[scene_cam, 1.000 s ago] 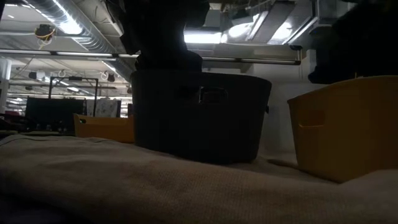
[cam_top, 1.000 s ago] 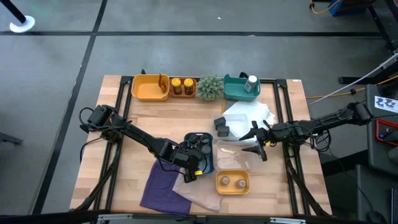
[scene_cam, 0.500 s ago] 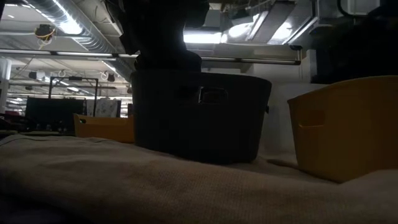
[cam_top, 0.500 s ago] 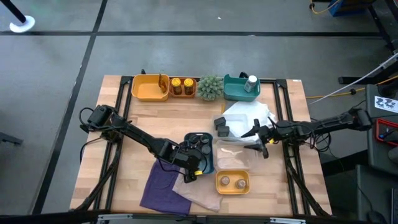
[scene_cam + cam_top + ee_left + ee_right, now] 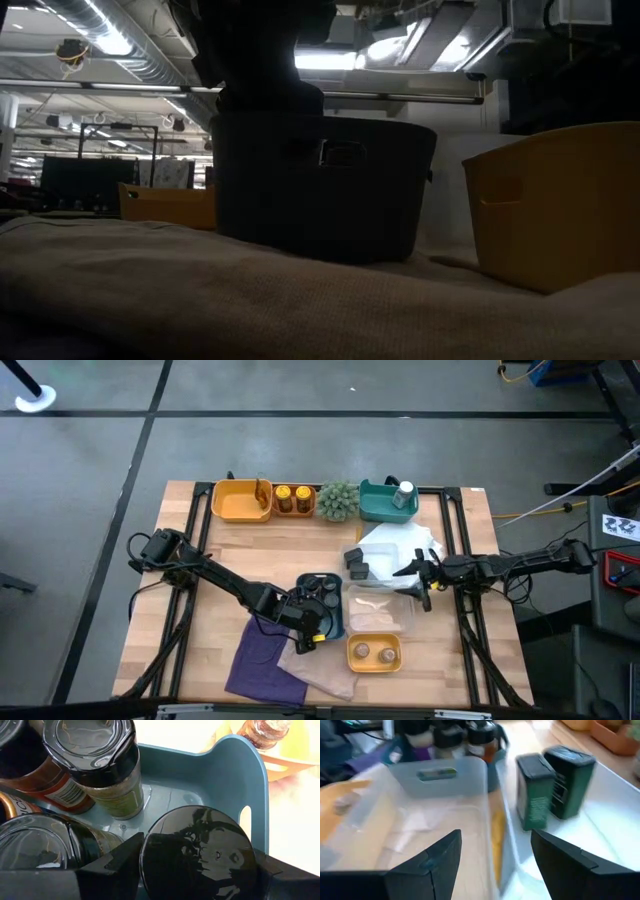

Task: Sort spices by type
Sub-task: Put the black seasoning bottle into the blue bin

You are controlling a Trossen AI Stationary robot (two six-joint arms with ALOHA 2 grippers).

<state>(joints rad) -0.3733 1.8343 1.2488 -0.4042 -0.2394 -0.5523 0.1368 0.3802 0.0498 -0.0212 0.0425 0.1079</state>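
A blue tray point(image 5: 331, 622) at mid table holds several dark-lidded spice jars point(image 5: 95, 765). My left gripper point(image 5: 309, 624) reaches down into it and is shut on one dark-lidded jar point(image 5: 197, 855). My right gripper point(image 5: 414, 584) is open and empty above a clear tray point(image 5: 420, 835), near two dark green tins point(image 5: 555, 785) on a white tray point(image 5: 400, 542). Two yellow jars point(image 5: 293, 495) stand in an orange tray at the far edge. A white bottle point(image 5: 404, 491) stands in a teal tray point(image 5: 380, 502). Two jars point(image 5: 373, 652) stand in a small yellow tray. My left gripper pinches the dark-lidded jar between its two fingers point(image 5: 117, 865), one on each side just below the lid's rim point(image 5: 150, 870). The fingers come from above, pointing down. The jar is upright inside the blue tray. Whether its base stands on the tray floor is hidden by the lid.
A yellow tray point(image 5: 240, 500) and a green spiky plant point(image 5: 338, 500) stand at the far edge. A purple cloth point(image 5: 260, 660) and a beige cloth point(image 5: 250, 300) lie at the near edge, by the blue tray and the small yellow tray point(image 5: 560, 205).
My right gripper has drawn a little toward the table's right edge, still open and empty.
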